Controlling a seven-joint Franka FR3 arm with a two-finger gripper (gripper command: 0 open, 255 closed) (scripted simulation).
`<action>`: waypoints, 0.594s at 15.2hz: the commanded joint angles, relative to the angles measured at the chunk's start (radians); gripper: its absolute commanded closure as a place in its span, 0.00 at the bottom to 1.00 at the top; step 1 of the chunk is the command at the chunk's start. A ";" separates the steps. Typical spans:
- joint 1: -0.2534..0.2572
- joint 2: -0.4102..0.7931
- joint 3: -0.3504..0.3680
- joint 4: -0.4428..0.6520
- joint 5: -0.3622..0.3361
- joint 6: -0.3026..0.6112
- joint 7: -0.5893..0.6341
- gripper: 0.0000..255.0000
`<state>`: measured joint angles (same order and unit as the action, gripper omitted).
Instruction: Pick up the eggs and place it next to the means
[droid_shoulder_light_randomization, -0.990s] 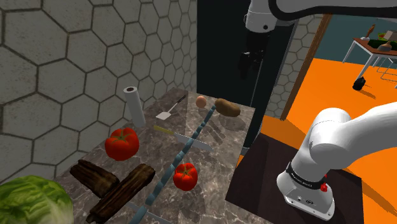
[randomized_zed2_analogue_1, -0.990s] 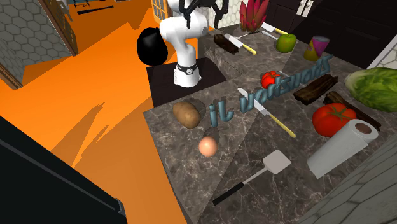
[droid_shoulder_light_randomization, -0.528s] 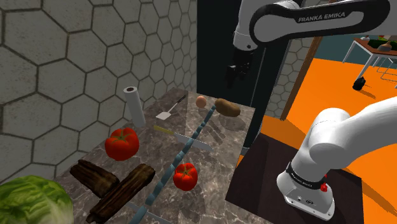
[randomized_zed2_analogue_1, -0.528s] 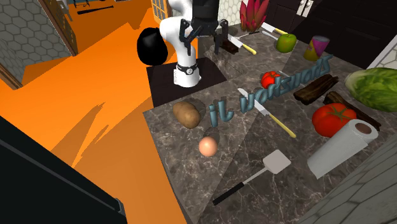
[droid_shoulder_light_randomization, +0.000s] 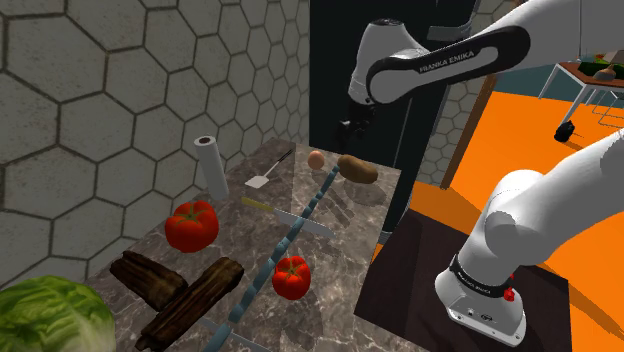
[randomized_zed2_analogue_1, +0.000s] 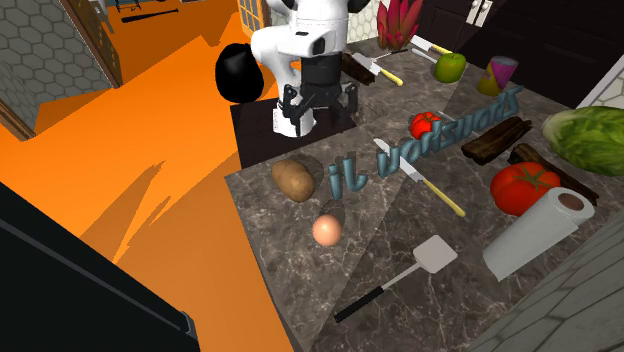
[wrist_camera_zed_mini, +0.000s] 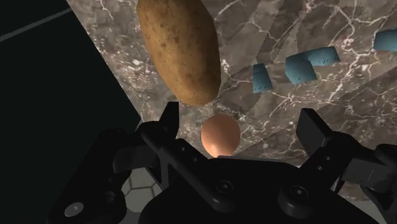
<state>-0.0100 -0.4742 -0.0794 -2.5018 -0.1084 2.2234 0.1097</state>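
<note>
A pale brown egg (droid_shoulder_light_randomization: 316, 158) (randomized_zed2_analogue_1: 327, 231) (wrist_camera_zed_mini: 221, 134) lies on the dark marble counter (droid_shoulder_light_randomization: 345, 215), close beside a brown potato (droid_shoulder_light_randomization: 357, 168) (randomized_zed2_analogue_1: 294, 179) (wrist_camera_zed_mini: 180, 48). A strip of blue raised lettering (droid_shoulder_light_randomization: 290, 235) (randomized_zed2_analogue_1: 420, 145) (wrist_camera_zed_mini: 302, 63) runs along the counter from the potato toward the near end. My black gripper (droid_shoulder_light_randomization: 352, 128) (randomized_zed2_analogue_1: 318, 100) (wrist_camera_zed_mini: 240, 127) hangs open in the air above the egg and potato, touching neither. Through the wrist view the egg sits between the two fingers, far below them.
A paper towel roll (droid_shoulder_light_randomization: 208, 165), a spatula (droid_shoulder_light_randomization: 268, 172) and a knife (droid_shoulder_light_randomization: 285, 214) lie nearer than the egg. Two tomatoes (droid_shoulder_light_randomization: 192, 225) (droid_shoulder_light_randomization: 291, 277), dark logs (droid_shoulder_light_randomization: 180, 290) and a lettuce (droid_shoulder_light_randomization: 50, 315) fill the near end. The counter edge drops off right beside the potato.
The arm has swung down and toward the shoulder view's left, bringing the open gripper from high above to closer over the egg and potato. Nothing on the counter has moved.
</note>
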 joint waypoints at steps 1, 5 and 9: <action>0.001 0.080 -0.007 0.009 0.004 0.097 0.003 0.00; 0.002 0.226 -0.028 0.037 0.018 0.260 -0.009 0.00; 0.005 0.381 -0.047 0.092 0.055 0.404 -0.035 0.00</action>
<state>-0.0062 -0.1320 -0.1224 -2.4259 -0.0642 2.5912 0.0812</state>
